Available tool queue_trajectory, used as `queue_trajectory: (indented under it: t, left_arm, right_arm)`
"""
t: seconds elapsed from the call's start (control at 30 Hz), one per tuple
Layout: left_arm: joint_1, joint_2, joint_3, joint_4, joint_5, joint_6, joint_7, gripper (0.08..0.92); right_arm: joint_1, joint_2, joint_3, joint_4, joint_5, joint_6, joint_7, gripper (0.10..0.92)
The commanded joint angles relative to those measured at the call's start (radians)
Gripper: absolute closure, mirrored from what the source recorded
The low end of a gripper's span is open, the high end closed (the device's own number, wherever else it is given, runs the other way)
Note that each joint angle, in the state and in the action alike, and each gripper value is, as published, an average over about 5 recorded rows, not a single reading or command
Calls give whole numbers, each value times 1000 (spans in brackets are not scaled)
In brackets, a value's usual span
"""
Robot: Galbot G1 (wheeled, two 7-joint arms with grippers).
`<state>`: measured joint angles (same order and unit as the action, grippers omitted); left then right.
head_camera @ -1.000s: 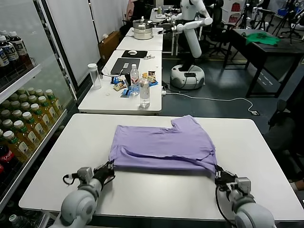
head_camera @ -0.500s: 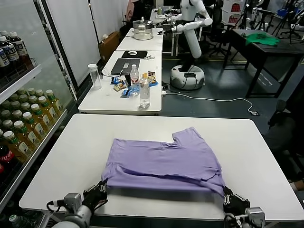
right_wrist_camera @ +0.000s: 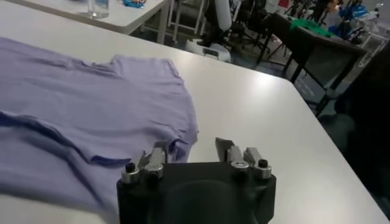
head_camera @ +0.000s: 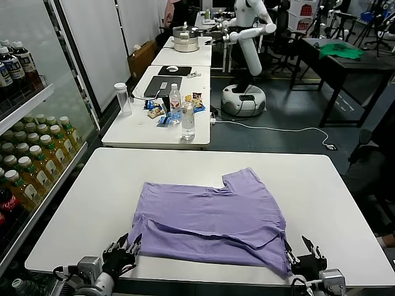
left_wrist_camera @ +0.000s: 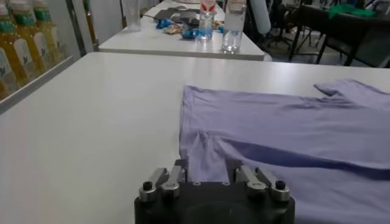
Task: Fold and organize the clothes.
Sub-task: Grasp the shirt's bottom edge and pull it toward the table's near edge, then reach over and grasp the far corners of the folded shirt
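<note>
Your left tool (head_camera: 125, 251) sits at the near edge of the surface (head_camera: 74, 209) with its fingers apart and empty, just off the T-shirt (head_camera: 213, 216)'s near left corner, and your right tool (head_camera: 303, 257) mirrors it, parted and holding nothing, at the near right corner. The shirt lies straight ahead of both tools, partly folded, its long axis running left to right across the surface, a sleeve poking out on the far side; each arm is nearest its own corner
</note>
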<state>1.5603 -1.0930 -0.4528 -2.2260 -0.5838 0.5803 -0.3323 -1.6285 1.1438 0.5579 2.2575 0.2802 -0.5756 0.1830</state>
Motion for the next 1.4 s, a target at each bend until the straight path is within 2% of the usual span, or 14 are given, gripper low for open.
queue_trajectory:
  t: [0.03,0.17,0.27,0.53,0.73,0.9,1.4]
  left_arm:
    - [-129,16,1,75,-36,-1,-3,346]
    - [-247,38,26,143,-68,-9,-2,237]
    - [-346,42,57,214,-79,-12,-2,188]
    - [-577,37,154,411,-94,-9,-2,177]
    - [-695,18,221,541,-93,-5,2,177]
    - [-744,2,255,622,-90,-7,10,177]
    - [-770,-19,307,686,-62,-11,24,177]
  right_arm:
    - [327,-1,-143,-196,57,-2,25,238]
    - [487,0,-217,-306,83,-3,40,206]
    - [616,-1,-274,-397,107,-4,47,203]
    - [915,28,-385,-671,186,-5,56,203]
    - [1037,65,-425,-860,200,-4,55,203]
    - [1071,87,-430,-951,197,-4,55,203]
    - [1091,122,-437,-1064,202,-4,37,203]
